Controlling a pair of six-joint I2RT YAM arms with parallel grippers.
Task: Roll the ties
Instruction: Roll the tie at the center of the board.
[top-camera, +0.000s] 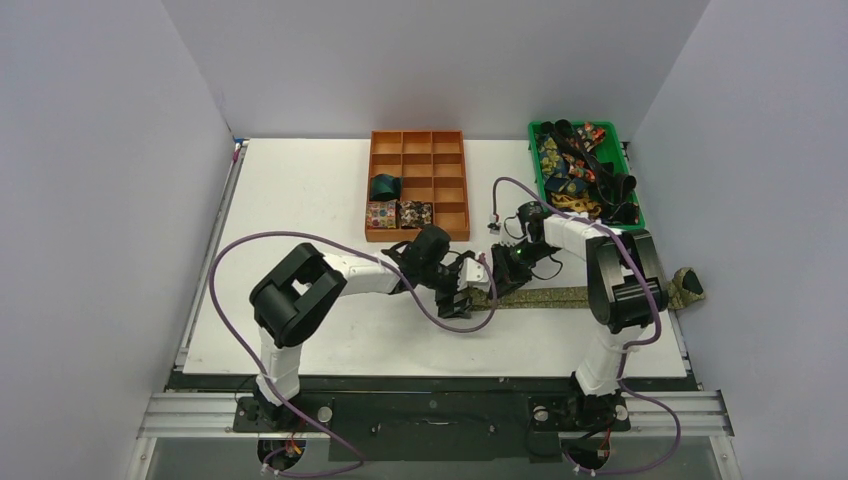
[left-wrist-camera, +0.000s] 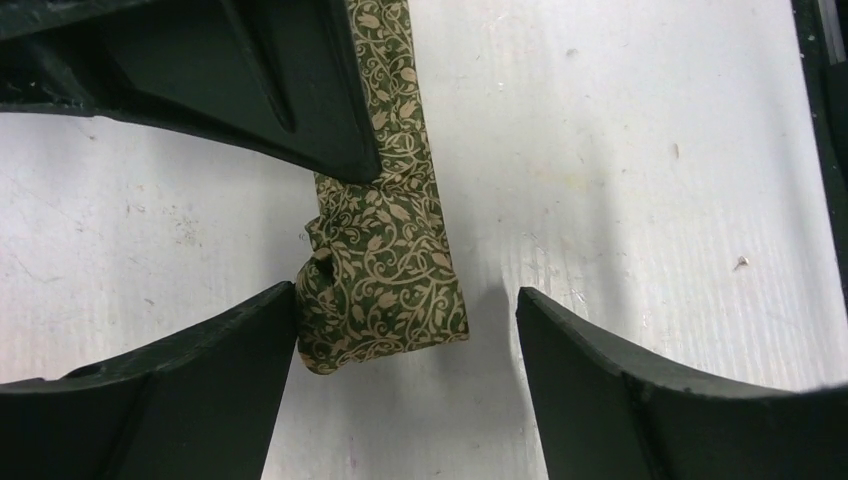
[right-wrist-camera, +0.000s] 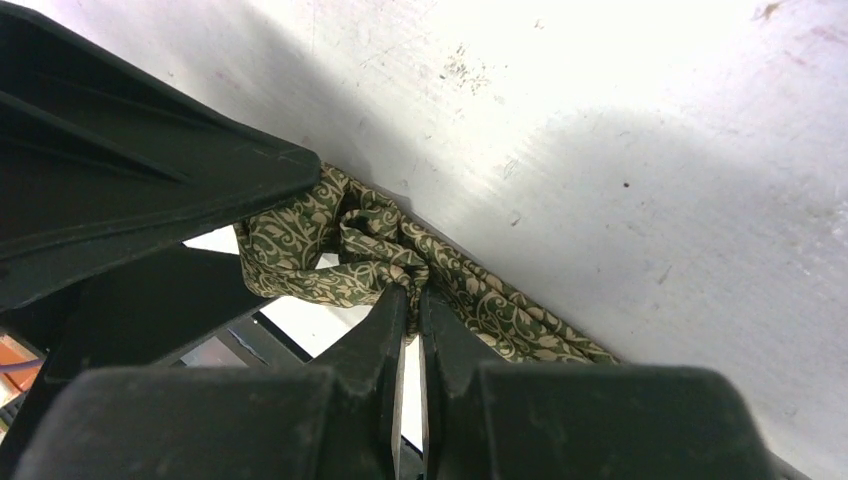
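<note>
An olive-gold tie (top-camera: 545, 297) with a vine pattern lies flat across the table, and its wide end (top-camera: 688, 287) hangs over the right edge. Its narrow end is folded into a small bunch (left-wrist-camera: 385, 290). My left gripper (left-wrist-camera: 407, 310) stands open around that bunch, with the left finger (left-wrist-camera: 200, 385) touching the fabric and the right finger (left-wrist-camera: 640, 395) apart from it. My right gripper (right-wrist-camera: 410, 288) is shut on the tie (right-wrist-camera: 480, 300) just behind the fold. In the top view both grippers (top-camera: 462, 302) (top-camera: 500, 283) meet at the tie's left end.
A brown compartment tray (top-camera: 450, 190) at the back centre holds a dark teal coil (top-camera: 384, 186) and two floral coils (top-camera: 381, 213) (top-camera: 415, 212). A green bin (top-camera: 631, 180) at the back right is full of loose ties. Purple cables loop beside both arms.
</note>
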